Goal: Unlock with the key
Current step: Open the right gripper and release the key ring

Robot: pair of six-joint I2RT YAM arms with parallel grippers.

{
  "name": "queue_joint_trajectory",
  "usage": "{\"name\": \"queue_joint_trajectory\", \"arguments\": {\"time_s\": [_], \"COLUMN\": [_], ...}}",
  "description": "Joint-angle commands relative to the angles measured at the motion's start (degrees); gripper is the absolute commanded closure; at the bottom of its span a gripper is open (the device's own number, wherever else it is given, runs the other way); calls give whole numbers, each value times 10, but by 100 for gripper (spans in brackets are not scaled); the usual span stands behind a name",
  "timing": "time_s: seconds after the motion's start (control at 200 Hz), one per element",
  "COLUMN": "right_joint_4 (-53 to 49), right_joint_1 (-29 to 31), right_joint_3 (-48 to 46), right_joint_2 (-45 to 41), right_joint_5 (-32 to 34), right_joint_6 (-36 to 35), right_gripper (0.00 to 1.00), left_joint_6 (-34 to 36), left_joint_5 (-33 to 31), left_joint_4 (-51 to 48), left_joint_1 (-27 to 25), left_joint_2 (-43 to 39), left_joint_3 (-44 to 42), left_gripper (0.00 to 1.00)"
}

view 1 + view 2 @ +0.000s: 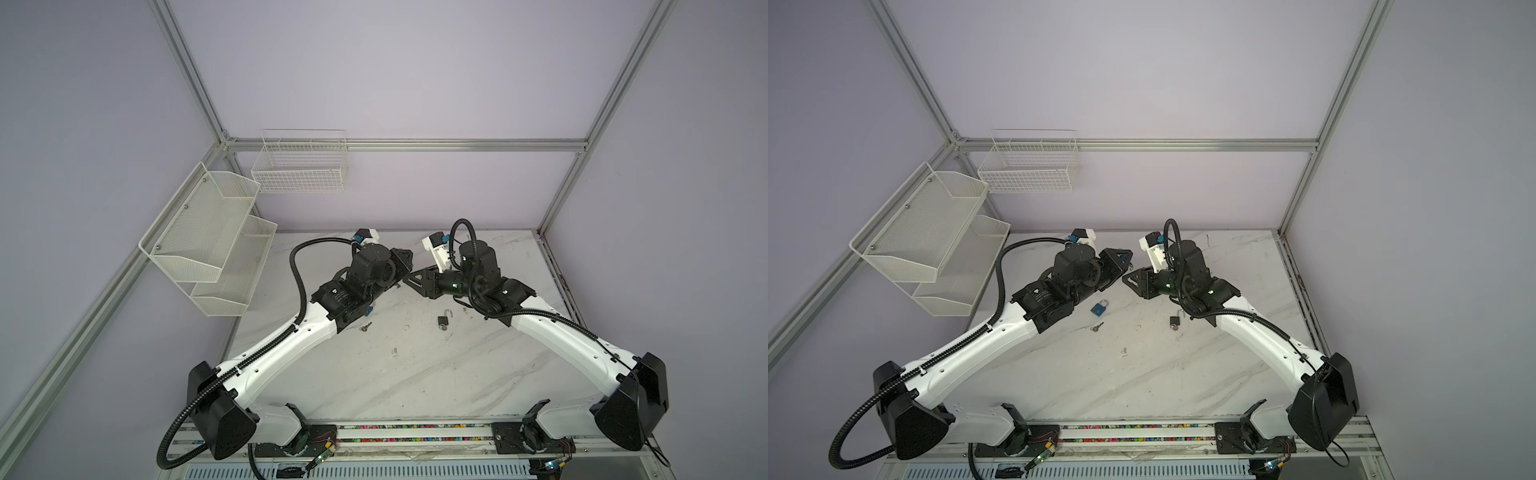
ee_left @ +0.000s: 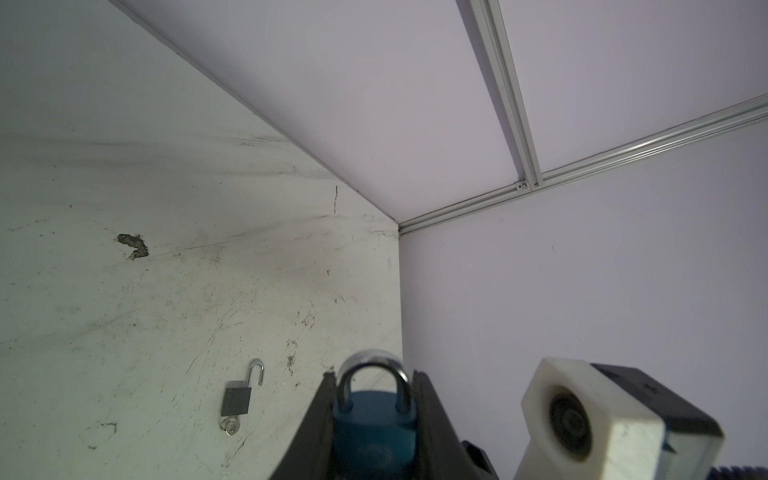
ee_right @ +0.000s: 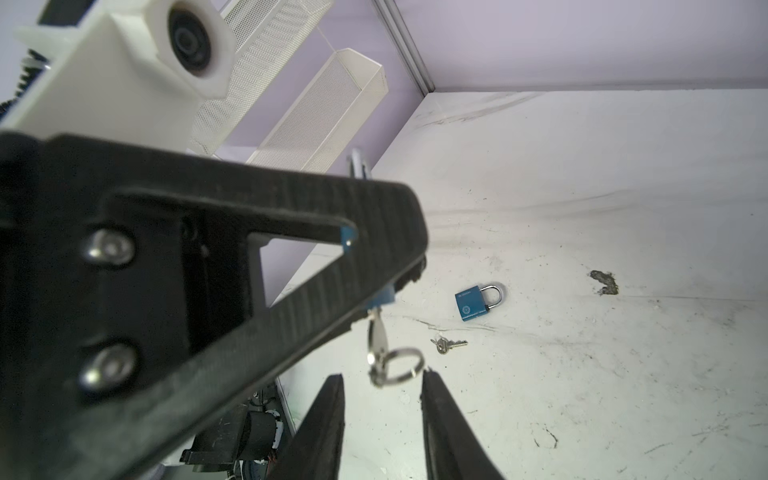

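Note:
My left gripper [image 2: 374, 374] is shut on a blue padlock [image 2: 376, 419], held above the table; both legs of its silver shackle [image 2: 372, 365] sit in the body. In the right wrist view a silver key [image 3: 376, 330] sticks out of that padlock's underside [image 3: 384, 297], with its ring [image 3: 399, 365] hanging. My right gripper [image 3: 382, 378] is open just behind the ring, the fingers on either side and not pinching it. In both top views the left gripper [image 1: 405, 262] and the right gripper [image 1: 409, 280] meet tip to tip at the table's middle back.
A second blue padlock [image 1: 1099, 308] and a loose key [image 1: 1096, 328] lie on the marble table [image 1: 415, 374] by the left arm. A black padlock [image 1: 444, 322] with open shackle and key lies near the right arm. White mesh shelves [image 1: 208, 241] and a wire basket [image 1: 299, 166] hang on the walls.

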Motion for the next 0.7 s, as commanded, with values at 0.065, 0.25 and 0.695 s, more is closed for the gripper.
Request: {"name": "queue_joint_trajectory", "arguments": {"time_s": [0.065,0.25,0.695], "right_joint_4": [25,25,66], "right_joint_1": [-3,-8,-8], "right_joint_3": [-4,11,18], "right_joint_2": [-38,-31,-15], "right_joint_5": [26,63,45], "right_joint_6": [-5,9,28], "right_gripper": [60,61,69], "left_joint_6": [16,15,13], "left_joint_5": [-21,-19,-13], "left_joint_4": [35,40,47], "left_joint_1": [1,1,1], "left_joint_2": [-28,-28,-27], "left_joint_3": [-9,-14,-15], "left_gripper": [94,94,94]}}
